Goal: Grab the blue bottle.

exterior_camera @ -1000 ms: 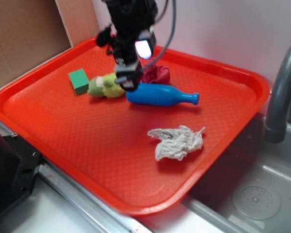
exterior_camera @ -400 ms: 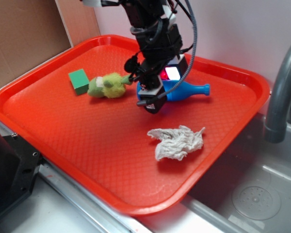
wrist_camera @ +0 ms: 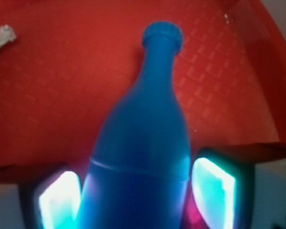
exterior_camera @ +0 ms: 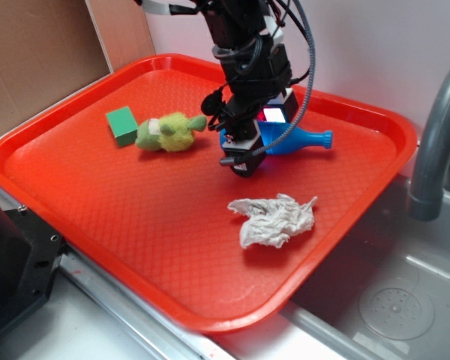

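Note:
The blue bottle [exterior_camera: 304, 140] lies on its side on the red tray [exterior_camera: 97, 202], neck pointing right. My gripper [exterior_camera: 245, 154] is down over its fat body, which the arm mostly hides in the exterior view. In the wrist view the bottle [wrist_camera: 148, 138] fills the space between my glowing pads [wrist_camera: 59, 198]. The left pad looks to be against the body. A thin pink gap shows at the right pad [wrist_camera: 214, 191]. The jaws straddle the bottle and stand open.
A green plush toy [exterior_camera: 169, 133] and a green block [exterior_camera: 122, 124] lie left of the gripper. A crumpled grey cloth [exterior_camera: 274, 220] lies in front. A grey faucet [exterior_camera: 435, 142] and sink basin [exterior_camera: 390, 300] stand right of the tray.
My gripper has moved right and down from beside the plush toy onto the bottle's body. The bottle has shifted right, its neck now nearer the tray's right rim.

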### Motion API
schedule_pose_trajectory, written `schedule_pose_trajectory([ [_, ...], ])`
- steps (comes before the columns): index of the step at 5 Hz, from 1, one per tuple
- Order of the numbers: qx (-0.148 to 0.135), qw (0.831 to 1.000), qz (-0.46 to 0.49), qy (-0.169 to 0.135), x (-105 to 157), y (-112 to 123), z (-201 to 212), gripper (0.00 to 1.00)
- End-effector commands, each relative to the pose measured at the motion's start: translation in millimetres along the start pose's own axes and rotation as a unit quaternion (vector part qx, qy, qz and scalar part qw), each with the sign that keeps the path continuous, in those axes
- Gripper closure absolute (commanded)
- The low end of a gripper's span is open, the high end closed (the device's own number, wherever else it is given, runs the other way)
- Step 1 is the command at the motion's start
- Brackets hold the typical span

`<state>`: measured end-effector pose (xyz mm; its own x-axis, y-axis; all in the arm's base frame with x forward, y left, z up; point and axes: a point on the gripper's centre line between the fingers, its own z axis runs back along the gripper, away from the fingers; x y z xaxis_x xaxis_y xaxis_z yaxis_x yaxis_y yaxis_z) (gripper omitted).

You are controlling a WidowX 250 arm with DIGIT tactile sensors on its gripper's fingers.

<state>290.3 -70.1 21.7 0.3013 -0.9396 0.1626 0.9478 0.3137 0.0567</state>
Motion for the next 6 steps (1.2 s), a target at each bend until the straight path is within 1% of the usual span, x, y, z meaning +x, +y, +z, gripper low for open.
schedule_pose_trajectory([
  [1,0.001,1.000,0.015,0.012,-0.3,-10.0,2.1,1.00],
  [2,0.027,0.992,0.120,0.039,-5.0,-11.2,27.6,1.00],
  [3,0.053,0.968,0.240,0.048,-7.9,-14.7,71.7,1.00],
  [4,0.058,0.929,0.358,0.068,-10.6,-18.9,109.3,1.00],
  [5,0.051,0.876,0.473,0.075,-17.3,-30.0,143.6,1.00],
  [6,0.045,0.811,0.581,0.061,-32.3,-45.0,173.4,1.00],
])
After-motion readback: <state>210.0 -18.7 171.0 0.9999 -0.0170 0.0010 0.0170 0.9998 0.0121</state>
